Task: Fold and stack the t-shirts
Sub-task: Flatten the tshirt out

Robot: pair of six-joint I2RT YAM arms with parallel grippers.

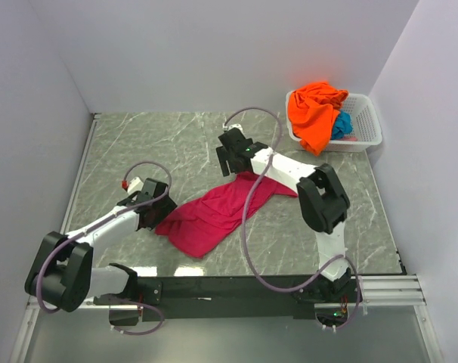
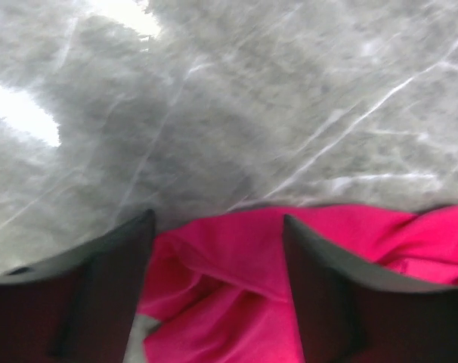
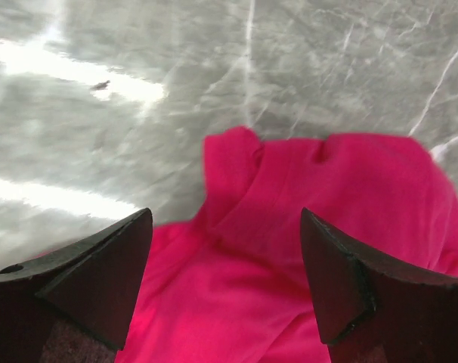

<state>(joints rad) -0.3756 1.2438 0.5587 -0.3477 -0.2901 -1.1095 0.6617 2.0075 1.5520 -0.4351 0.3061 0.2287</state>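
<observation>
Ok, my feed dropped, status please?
Left end effector open, right end effector open, both over pink shirt. Shirt crumpled on table, unfolded. Orange shirt, teal shirt in basket. Nothing blocking.

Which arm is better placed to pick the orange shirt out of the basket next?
Probably right: the right tool, open, is at the pink shirt's far end, nearer the basket holding the orange shirt; the left tool is at the opposite end.

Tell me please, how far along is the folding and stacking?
Nothing is folded or stacked yet. In hand: the pink shirt lies rumpled on the table, left gripper and right gripper open over its ends. Remaining: orange shirt and teal shirt, in the basket.
</observation>
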